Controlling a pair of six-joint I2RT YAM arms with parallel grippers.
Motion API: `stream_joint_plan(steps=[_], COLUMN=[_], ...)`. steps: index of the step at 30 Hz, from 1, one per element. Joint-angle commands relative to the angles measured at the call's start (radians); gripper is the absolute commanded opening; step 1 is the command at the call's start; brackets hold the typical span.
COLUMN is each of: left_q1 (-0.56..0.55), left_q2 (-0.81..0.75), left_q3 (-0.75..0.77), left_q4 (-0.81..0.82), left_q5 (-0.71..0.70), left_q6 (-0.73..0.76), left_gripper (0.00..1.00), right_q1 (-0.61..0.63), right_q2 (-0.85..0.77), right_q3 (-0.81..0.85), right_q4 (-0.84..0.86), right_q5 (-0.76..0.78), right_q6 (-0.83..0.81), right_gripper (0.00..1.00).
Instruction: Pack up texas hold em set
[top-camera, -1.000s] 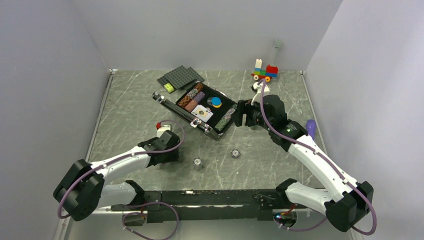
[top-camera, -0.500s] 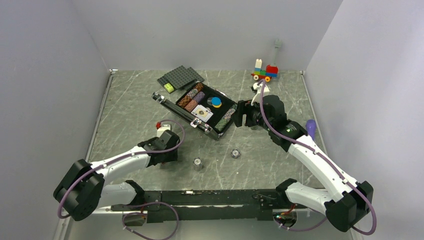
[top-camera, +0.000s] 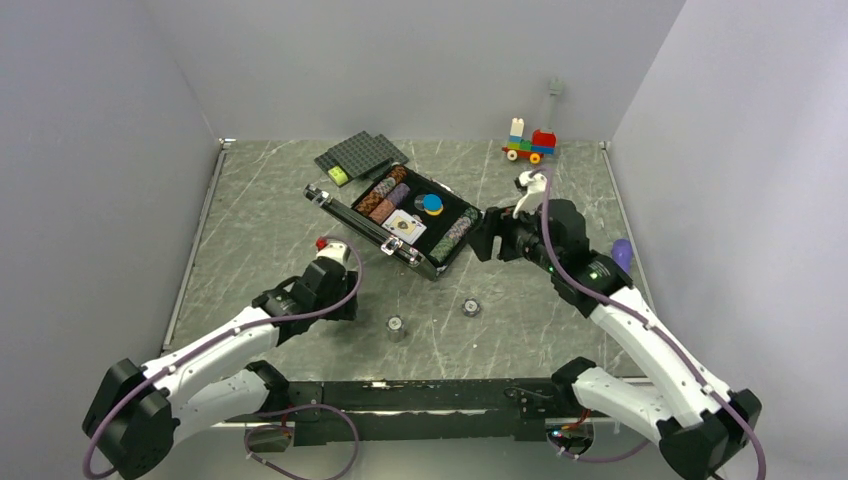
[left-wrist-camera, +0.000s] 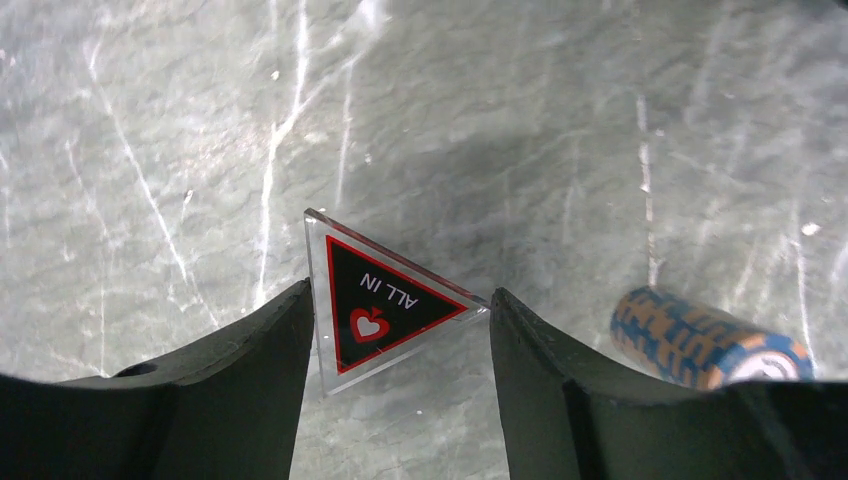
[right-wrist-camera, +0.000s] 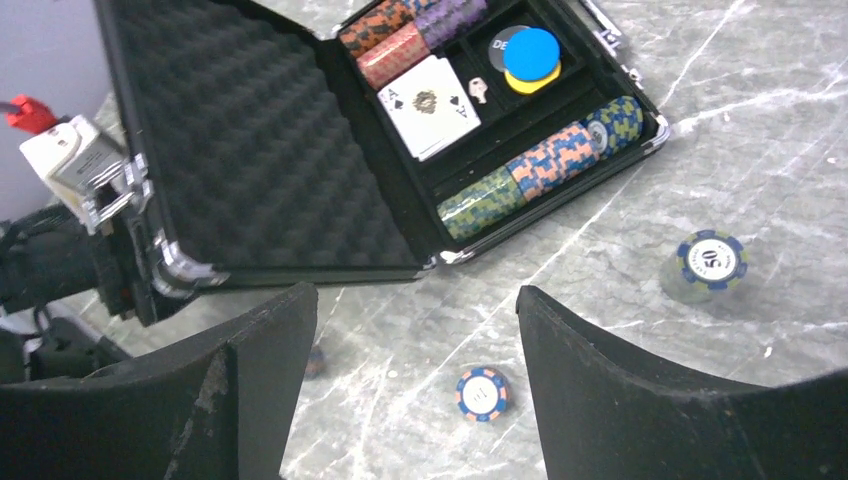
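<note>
The black briefcase (top-camera: 372, 234) lies open mid-table, its foam lid (right-wrist-camera: 250, 150) raised. Its tray holds multicoloured chip rows (right-wrist-camera: 545, 165), cards (right-wrist-camera: 430, 105) and the blue disc (right-wrist-camera: 532, 52). My left gripper (left-wrist-camera: 398, 310) is shut on a clear triangular "ALL IN" marker (left-wrist-camera: 375, 305), held above the table in front of the case (top-camera: 338, 298). My right gripper (right-wrist-camera: 415, 330) is open and empty, hovering right of the case (top-camera: 484, 236). Two small chip stacks (top-camera: 396, 327) (top-camera: 470, 307) stand on the table; the right wrist view shows them too (right-wrist-camera: 483, 392) (right-wrist-camera: 710, 262).
Dark studded baseplates (top-camera: 358, 153) lie behind the case, with a small green piece (top-camera: 339, 176) on them. A colourful brick toy car (top-camera: 530, 146) sits at the back right. A chip stack (left-wrist-camera: 700, 340) lies just right of my left fingers. Walls enclose the table on three sides.
My left arm has stretched forward and up toward the case with the triangle in its jaws. My right arm has drawn slightly right, away from the case.
</note>
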Motion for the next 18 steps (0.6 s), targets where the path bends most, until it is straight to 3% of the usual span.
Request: stream_joint_plan(steps=[1,4,10,18], left_q1=[-0.017,-0.057,-0.161,-0.319], left_q2=[-0.073,-0.114,-0.122,-0.127], left_q3=[0.053,0.058,0.136,0.202], left_q4=[0.04,0.089,0.016,-0.014], left_q5=[0.091,0.166,0.113,0.087], left_q6=[0.153,0.191,0.229,0.284], left_gripper=[0.48,0.48,0.47,0.47], right_q1=[-0.004,-0.003,-0.003,0.006], right_q2=[-0.091,-0.144,-0.217,-0.202], right_q3=[-0.052,-0.111,-0.264,-0.414], right_q4=[-0.033,0.001,0.137,0.34], right_q5=[-0.098,-0.207,-0.361,-0.448], right_q6=[0.08,0.179,0.364,0.545], right_gripper=[0.78,0.77,0.77,0.77])
